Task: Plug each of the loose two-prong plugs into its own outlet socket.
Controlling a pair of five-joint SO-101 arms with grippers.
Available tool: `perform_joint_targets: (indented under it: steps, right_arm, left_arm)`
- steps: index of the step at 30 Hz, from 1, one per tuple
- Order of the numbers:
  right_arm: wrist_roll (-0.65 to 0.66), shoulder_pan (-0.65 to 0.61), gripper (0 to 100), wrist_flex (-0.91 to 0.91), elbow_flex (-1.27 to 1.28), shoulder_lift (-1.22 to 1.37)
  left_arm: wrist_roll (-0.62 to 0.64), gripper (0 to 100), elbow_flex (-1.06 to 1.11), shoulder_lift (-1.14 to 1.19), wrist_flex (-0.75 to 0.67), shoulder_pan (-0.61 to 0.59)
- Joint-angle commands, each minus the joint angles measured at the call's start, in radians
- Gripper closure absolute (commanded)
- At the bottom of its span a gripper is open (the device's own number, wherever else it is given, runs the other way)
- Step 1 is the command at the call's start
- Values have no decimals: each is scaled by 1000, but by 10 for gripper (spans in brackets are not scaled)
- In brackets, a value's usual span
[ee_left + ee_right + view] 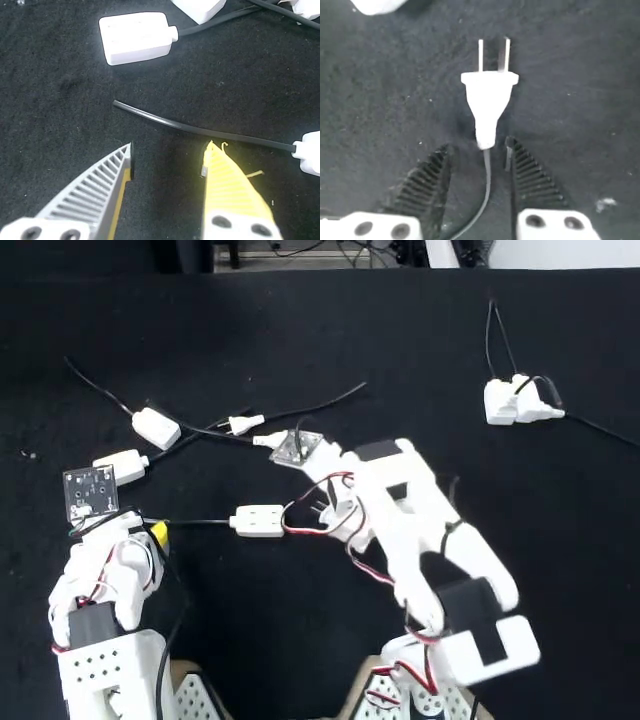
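Right wrist view: your right gripper [477,150] stands open astride the tail of a loose two-prong plug [489,102] lying flat on the table [580,75], prongs pointing away, so the pick-up looks to be the step in hand. Next you would need to close squarely on the plug body and line the prongs up with the white socket [257,521] at its 9 o'clock in the high view. Your left gripper [167,150] hangs open over a black cable [200,131], holding nothing.
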Motion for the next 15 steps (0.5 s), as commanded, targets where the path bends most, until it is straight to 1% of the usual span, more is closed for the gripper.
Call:
perform_joint_targets:
  steps: [1,7,11,15]
  right_arm:
    - [-31,-9,861,-6,-38,-88]
    - [-126,-11,864,-186,31,-93]
    - [-129,-12,864,-288,102,-93]
    - [-126,-11,864,-327,145,-93]
  left_arm:
    - [3,766,-18,-9,-18,-5]
    - [3,766,-18,-9,-18,-5]
    - [3,766,-18,-9,-20,-4]
    - [3,766,-18,-9,-25,-4]
